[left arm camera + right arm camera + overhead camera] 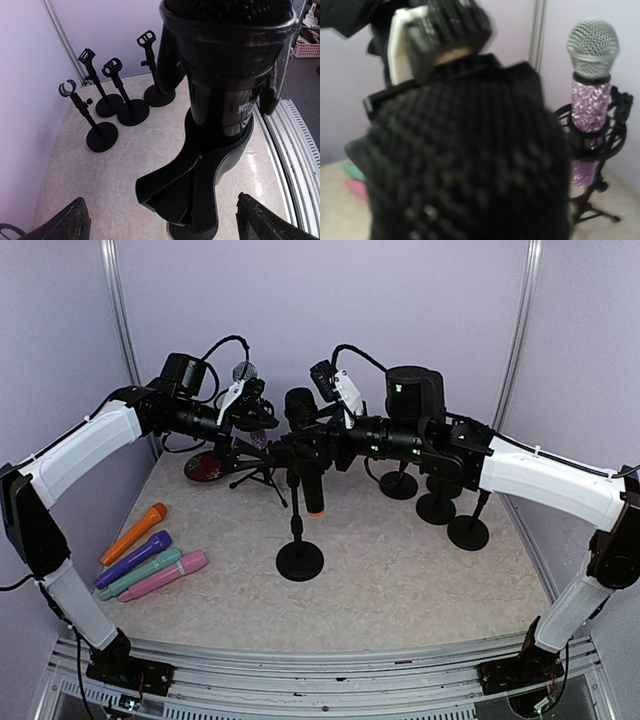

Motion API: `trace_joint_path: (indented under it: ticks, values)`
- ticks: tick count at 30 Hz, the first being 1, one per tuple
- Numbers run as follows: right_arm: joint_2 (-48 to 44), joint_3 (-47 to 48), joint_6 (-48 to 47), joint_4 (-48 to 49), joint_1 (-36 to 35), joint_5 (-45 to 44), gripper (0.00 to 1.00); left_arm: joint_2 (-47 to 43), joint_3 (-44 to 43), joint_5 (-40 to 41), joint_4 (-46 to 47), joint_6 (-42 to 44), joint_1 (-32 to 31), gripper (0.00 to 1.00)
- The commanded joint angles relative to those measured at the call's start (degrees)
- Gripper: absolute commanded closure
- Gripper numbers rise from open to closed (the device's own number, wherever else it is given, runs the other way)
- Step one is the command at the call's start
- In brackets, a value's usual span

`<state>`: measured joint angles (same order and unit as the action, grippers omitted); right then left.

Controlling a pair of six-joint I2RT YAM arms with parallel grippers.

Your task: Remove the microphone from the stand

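Zero progress shows: the mic (303, 430) sits clipped in its stand (299, 558) at mid-surface (400, 570). Left claw (167, 225) gapes wide, flanking the clip (200, 175). Right claw (325, 435) is by the mic's head, and I cannot tell its grip. Lifting remains.

The black handheld microphone with the woven mesh head (227, 95) has a smooth, glossy barrel that throws back pale highlights. Its grille (470, 165) is a coarse, dull weave; it is blurred up close, so metal is only likely. The black stand clip (195, 190) beneath it is smooth moulded plastic with a soft sheen. The purple microphone studded with sparkling stones (590, 105) has a rough, glittering body and a bright silver wire-mesh head. The pale speckled stone-patterned tabletop (400, 570) is smooth and faintly reflective. The four empty black round-based stands (102, 137) have a satin finish. The white arm shells (85, 452) are smooth, slightly glossy plastic. The orange, purple, teal and pink microphones (133, 560) have smooth plastic bodies.
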<state>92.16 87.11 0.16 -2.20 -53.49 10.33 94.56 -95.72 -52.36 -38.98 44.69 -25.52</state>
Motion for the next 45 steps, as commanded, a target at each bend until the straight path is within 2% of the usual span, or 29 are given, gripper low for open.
trace_joint_path:
  ticks: [1,2,5,9,16,24,39,45]
  values:
    - [0.04,-0.49,-0.68,0.13,1.13,5.5,0.56,2.3,-4.31,-0.63,-5.61,4.39,-1.54,0.01]
    - [0.05,-0.52,-0.69,0.38,1.38,6.37,0.65,2.9,-5.16,-0.6,-6.37,4.91,-1.76,0.01]
    - [0.25,-0.01,-1.06,0.57,2.09,8.74,0.83,5.09,-7.93,-0.88,-11.29,7.62,-2.06,0.04]
    - [0.73,1.17,-1.53,0.14,3.45,12.61,0.94,6.82,-10.76,-0.38,-16.38,12.08,-2.92,0.08]
    - [1.23,3.44,-3.46,-0.81,4.97,18.03,0.97,8.36,-14.2,0.91,-21.17,15.24,-3.77,0.17]
    - [3.54,7.32,-5.25,-3.51,5.51,20.52,1.0,8.73,-16.07,1.05,-21.31,15.2,-4.45,0.27]
    - [3.47,12.13,-7.27,-4.34,6.82,20.95,1.0,11.8,-18.92,7.85,-20.17,15.44,-4.78,0.76]
    - [2.35,18.2,-9.48,-5.99,6.94,18.75,1.0,12.96,-20.47,11.51,-16.96,14.69,-5.48,0.81]
